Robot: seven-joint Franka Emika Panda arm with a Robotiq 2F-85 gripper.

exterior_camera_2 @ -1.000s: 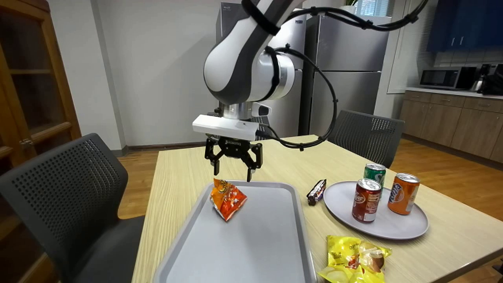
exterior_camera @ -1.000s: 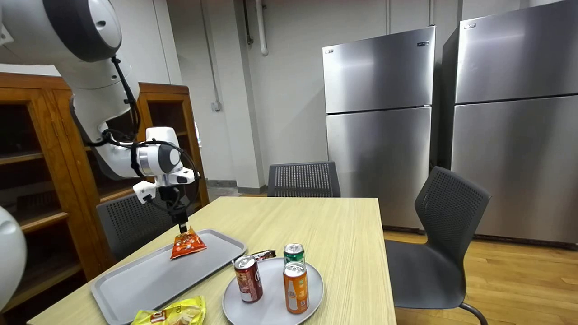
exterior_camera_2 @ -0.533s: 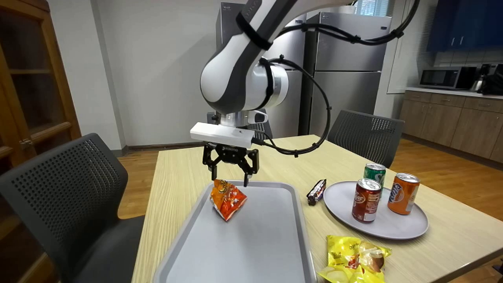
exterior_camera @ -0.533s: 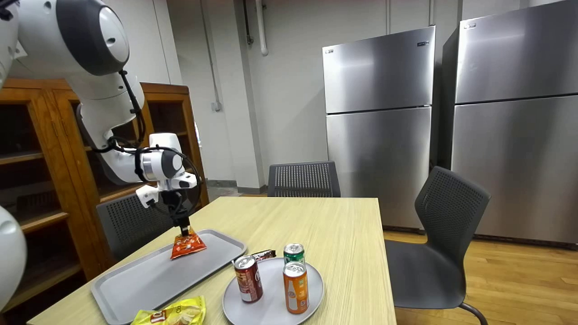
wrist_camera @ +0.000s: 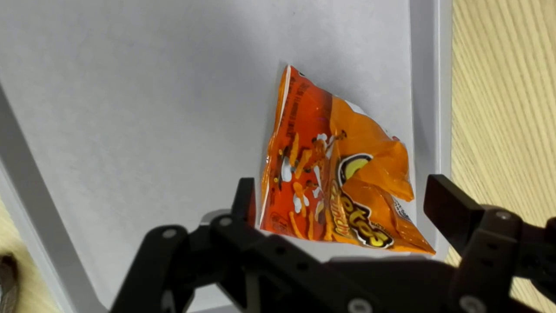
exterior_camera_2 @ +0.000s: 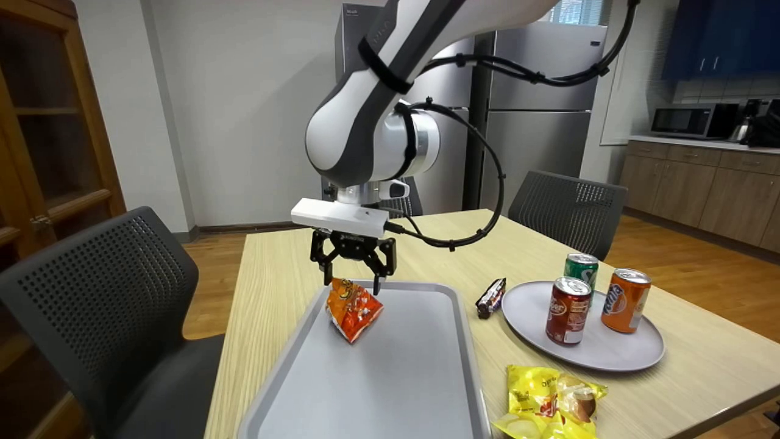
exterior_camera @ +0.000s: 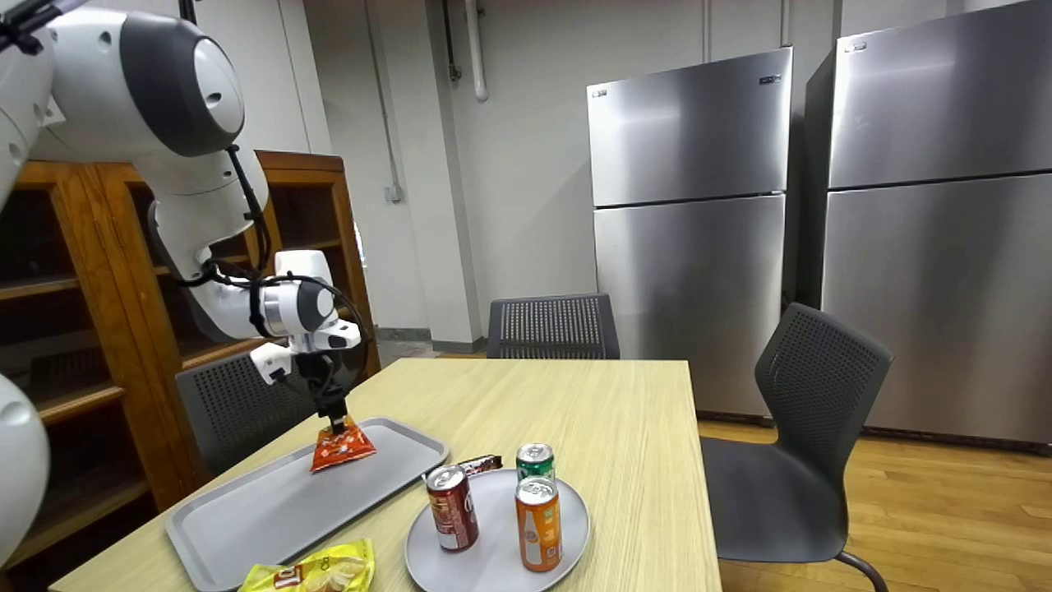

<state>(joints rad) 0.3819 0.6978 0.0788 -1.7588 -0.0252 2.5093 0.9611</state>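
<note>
An orange-red snack bag (wrist_camera: 330, 174) rests near the far end of a grey tray (exterior_camera_2: 408, 366), its upper part crumpled and raised. Low over it, my gripper (wrist_camera: 341, 191) stands open. In the wrist view the bag lies between the black fingers (wrist_camera: 451, 206), with only a narrow gap on either side. An exterior view puts the gripper (exterior_camera_2: 352, 282) right at the bag's upper edge; whether a fingertip touches the bag I cannot tell. The fingertips partly overlap the bag (exterior_camera: 345, 450) in an exterior view.
Right of the tray, a round grey plate (exterior_camera_2: 615, 352) carries a dark red can (exterior_camera_2: 568, 311), an orange can (exterior_camera_2: 626, 300) and a green can (exterior_camera_2: 581, 267). A wrapped bar (exterior_camera_2: 490, 299) lies by the plate. A yellow bag (exterior_camera_2: 551, 396) sits nearer. Dark chairs (exterior_camera_2: 116, 317) surround the table.
The gripper has come down toward the orange-red bag, shifting slightly left in an exterior view. Its fingers have stayed open, and the bag and the other objects have not moved.
</note>
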